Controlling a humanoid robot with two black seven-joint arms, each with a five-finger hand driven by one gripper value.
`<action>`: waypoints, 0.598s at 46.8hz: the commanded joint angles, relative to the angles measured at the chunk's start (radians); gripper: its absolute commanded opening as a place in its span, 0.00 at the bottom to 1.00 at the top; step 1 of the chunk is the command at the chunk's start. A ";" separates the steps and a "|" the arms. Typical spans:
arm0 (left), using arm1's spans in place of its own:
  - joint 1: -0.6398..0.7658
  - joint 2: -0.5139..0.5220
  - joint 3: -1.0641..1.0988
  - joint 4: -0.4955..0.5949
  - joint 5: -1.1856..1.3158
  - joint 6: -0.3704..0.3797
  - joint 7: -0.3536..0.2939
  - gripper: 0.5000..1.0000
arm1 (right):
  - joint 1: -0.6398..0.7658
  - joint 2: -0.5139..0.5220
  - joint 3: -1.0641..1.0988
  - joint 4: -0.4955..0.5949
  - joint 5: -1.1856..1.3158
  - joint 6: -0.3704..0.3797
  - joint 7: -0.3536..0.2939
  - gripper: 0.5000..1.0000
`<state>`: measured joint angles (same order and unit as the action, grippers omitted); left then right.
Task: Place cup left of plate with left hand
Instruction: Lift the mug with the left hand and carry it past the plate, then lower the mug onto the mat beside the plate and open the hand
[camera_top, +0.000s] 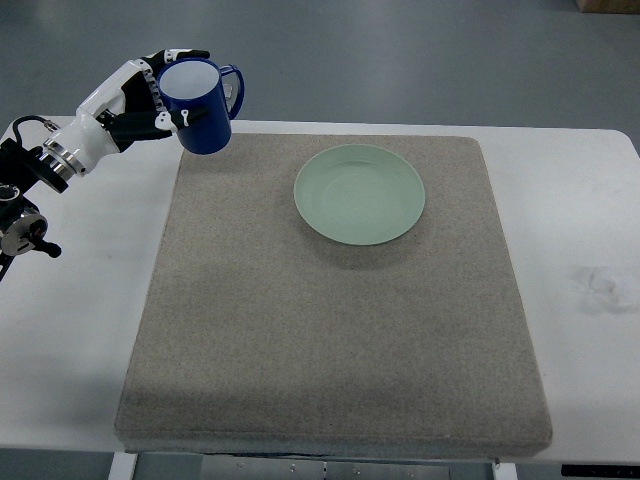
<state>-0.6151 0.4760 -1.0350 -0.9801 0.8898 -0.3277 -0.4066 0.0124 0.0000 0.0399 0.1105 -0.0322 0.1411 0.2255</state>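
Blue and glossy with a pale inside, the cup (203, 105) is at the far left corner of the mat (330, 300), well to the left of the plate (360, 193) and farther back than it. It leans slightly, its open mouth turned toward the camera, its handle pointing toward the plate's side, and its lower edge overlapping the mat's far left corner; whether it touches the mat or is held above it cannot be told from this view. The left hand (160, 95) is clamped on the cup, white and black fingers (185, 116) wrapped around its body from the side away from the plate, with the arm running off toward the left edge. Pale green and round, the plate lies flat on the far half of the grey felt-like mat, nothing on it. Under the mat is the white table (585, 200).
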 joint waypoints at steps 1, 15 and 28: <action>0.001 0.000 0.007 0.026 -0.017 0.044 0.000 0.00 | 0.000 0.000 0.000 0.000 0.000 0.000 0.000 0.86; 0.017 -0.051 0.044 0.153 -0.018 0.056 -0.001 0.00 | 0.000 0.000 0.000 0.000 0.000 0.000 0.000 0.86; 0.018 -0.109 0.113 0.236 -0.018 0.050 -0.052 0.00 | 0.000 0.000 0.000 0.000 0.000 0.000 0.000 0.86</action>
<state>-0.5966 0.3766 -0.9444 -0.7586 0.8712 -0.2804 -0.4408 0.0123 0.0000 0.0399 0.1105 -0.0322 0.1412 0.2255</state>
